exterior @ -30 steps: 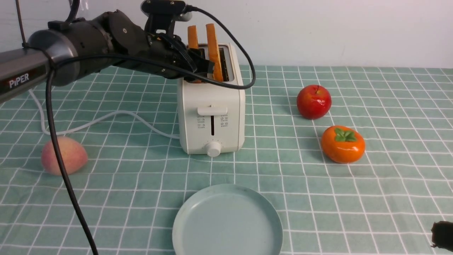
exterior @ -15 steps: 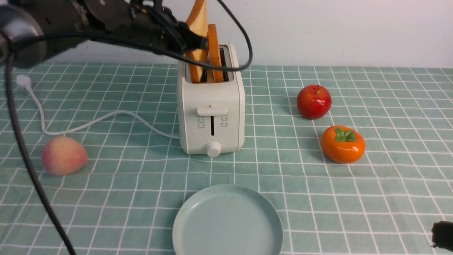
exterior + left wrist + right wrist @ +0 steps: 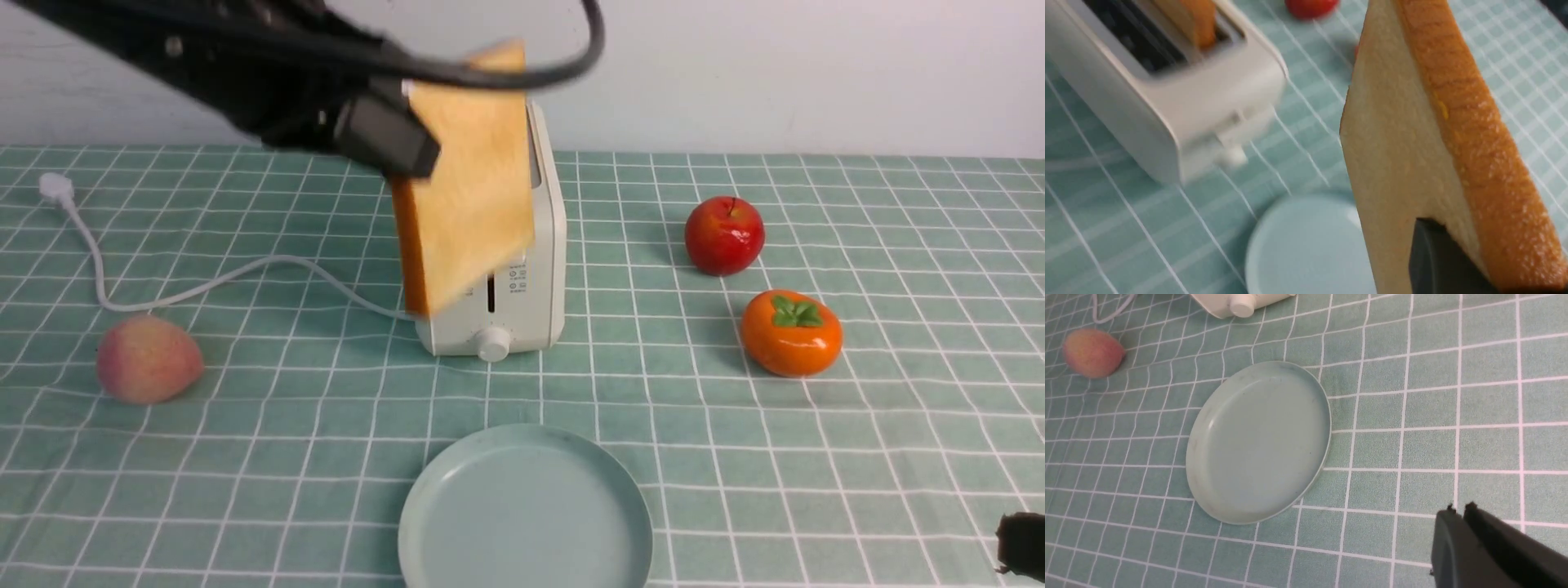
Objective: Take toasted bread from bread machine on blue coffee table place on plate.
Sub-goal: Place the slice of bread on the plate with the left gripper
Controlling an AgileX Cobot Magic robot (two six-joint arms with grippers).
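Note:
My left gripper (image 3: 404,147) is shut on one slice of toasted bread (image 3: 469,171), which hangs in the air in front of the bread machine (image 3: 526,294), broad face toward the front camera. In the left wrist view the slice (image 3: 1412,122) is seen at a slant, with one black finger (image 3: 1437,257) pressed on its face. A second slice (image 3: 1196,18) sits in the bread machine's (image 3: 1180,102) slot. The empty plate (image 3: 524,514) lies on the blue coffee table (image 3: 898,425) in front of the machine. My right gripper (image 3: 1459,510) is shut and empty, low to the plate's (image 3: 1257,441) right.
A red apple (image 3: 724,234) and an orange persimmon (image 3: 790,332) lie right of the bread machine. A peach (image 3: 148,359) lies at the left, with the white cord (image 3: 204,282) running behind it. A pale wall closes the table's far edge.
The left gripper closed on one slice, drew it up out of the slot and swung it forward, its face now toward the front camera. The right gripper has stayed put.

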